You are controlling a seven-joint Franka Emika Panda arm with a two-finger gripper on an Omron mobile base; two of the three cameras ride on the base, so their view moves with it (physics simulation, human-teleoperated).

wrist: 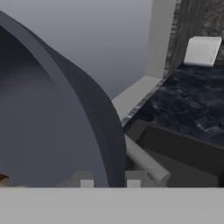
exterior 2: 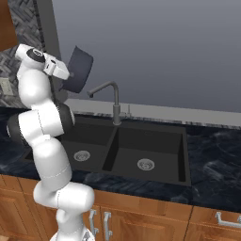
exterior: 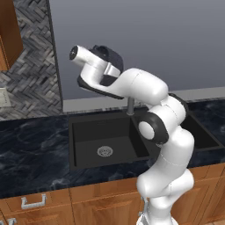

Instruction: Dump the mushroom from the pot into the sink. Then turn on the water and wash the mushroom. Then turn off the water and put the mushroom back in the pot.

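Note:
The pot (exterior 2: 79, 66) is dark grey-blue and is held tipped on its side, high above the left end of the black double-basin sink (exterior 2: 155, 141). My gripper (wrist: 109, 183) is shut on the pot's rim, one fingertip on each side of the pot's wall (wrist: 65, 113). From the left base view the pot (exterior: 109, 57) shows partly behind my hand. A small brown speck, possibly the mushroom (wrist: 3, 178), lies at the edge of the pot's inside. Both basins show a silver drain (exterior: 104, 151) and nothing else. The grey faucet (exterior 2: 110, 87) gives no water.
Dark marble counter (exterior: 35, 140) surrounds the sink, with wooden cabinets (exterior: 88, 204) below. A white wall outlet (exterior: 3, 99) sits on the tiled backsplash at left, and a wooden upper cabinet (exterior: 9, 30) hangs above it. The faucet spout (wrist: 146, 159) passes just beside the pot.

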